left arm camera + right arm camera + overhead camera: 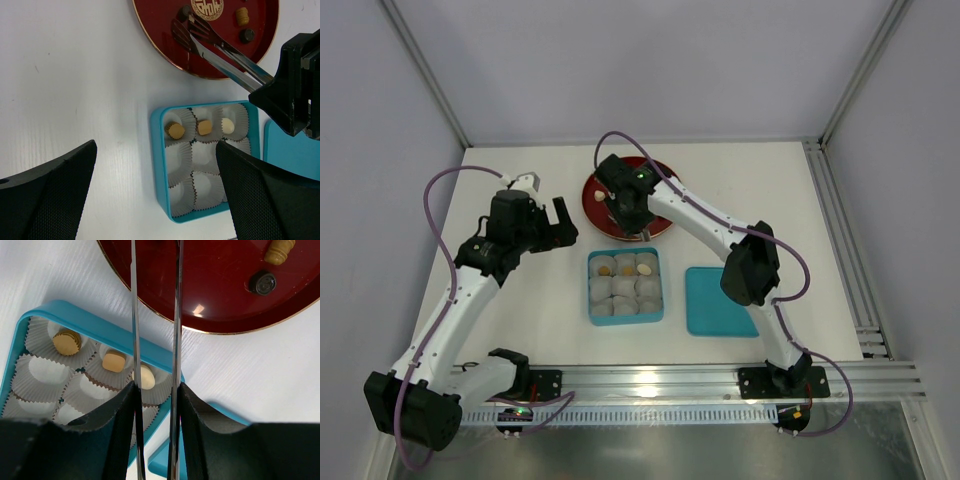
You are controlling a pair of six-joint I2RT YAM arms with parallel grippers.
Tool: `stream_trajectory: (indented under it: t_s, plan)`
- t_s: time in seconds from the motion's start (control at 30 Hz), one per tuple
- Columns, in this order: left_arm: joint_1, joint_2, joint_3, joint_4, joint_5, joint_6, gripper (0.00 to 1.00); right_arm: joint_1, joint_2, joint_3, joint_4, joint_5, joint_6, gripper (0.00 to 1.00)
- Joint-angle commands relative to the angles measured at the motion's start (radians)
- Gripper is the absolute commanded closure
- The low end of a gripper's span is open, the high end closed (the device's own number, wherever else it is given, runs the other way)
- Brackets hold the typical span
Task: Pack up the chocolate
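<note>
Three pieces of chocolate lie in the back row of paper cups in the teal box (pixel 159 165): a tan round one (pixel 175 130), a tan square one (pixel 204 127) and a cream one (pixel 228 125). More pieces lie on the red plate (pixel 165 40): a tan one (pixel 242 16) and two dark ones (pixel 246 35) (pixel 185 11). My right gripper (pixel 155 390) is shut on metal tongs (pixel 225 52). The tong tips sit over the plate, just short of a dark piece. My left gripper (pixel 156 147) hangs open and empty over the bare table, left of the plate and box.
The box's other paper cups (pixel 205 187) hold nothing. A teal lid (pixel 718 300) lies flat to the right of the box. White walls and a metal frame enclose the table, with a rail along the near edge (pixel 660 380).
</note>
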Motion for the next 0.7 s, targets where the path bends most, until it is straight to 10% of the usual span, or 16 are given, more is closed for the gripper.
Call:
stream_trajectory:
  t_s: [0.0, 0.67]
  plan:
    - [0.006, 0.002, 0.001, 0.026, 0.018, -0.006, 0.00, 0.007, -0.047, 0.021, -0.016, 0.019, 0.002, 0.60]
    - [0.011, 0.001, 0.001, 0.029, 0.025, -0.007, 0.00, 0.008, -0.074, -0.004, -0.019, 0.025, 0.005, 0.59]
